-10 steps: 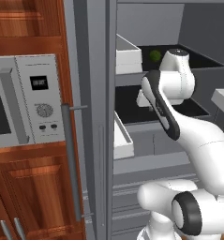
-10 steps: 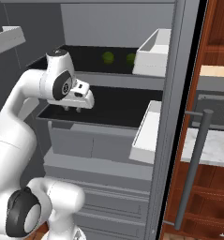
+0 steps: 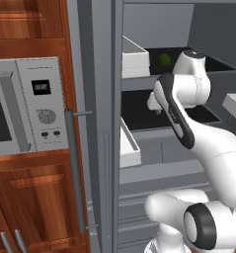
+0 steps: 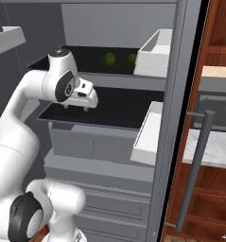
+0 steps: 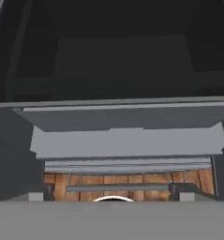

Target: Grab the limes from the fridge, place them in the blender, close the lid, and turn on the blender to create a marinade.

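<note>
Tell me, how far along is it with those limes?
Early. The fridge stands open. Two limes lie untouched on the upper shelf. The claw is open and empty, pointing down just in front of the shelf below. Grabbing, blender, lid and switching on all remain.

Two limes (image 4: 109, 58) lie on the fridge (image 4: 169, 142) shelf above the hand (image 4: 76, 108) (a bin (image 4: 154, 54) to their right).

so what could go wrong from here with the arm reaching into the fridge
1. The open pincer hangs in front of the lower black shelf, while the limes sit one shelf up; lifting straight could knock the hand against the upper shelf's front edge.
2. The limes are round and lie loose on the flat shelf, so a glancing touch may roll them further back.
3. A white bin stands close beside them, leaving little room to approach from that side.
</note>
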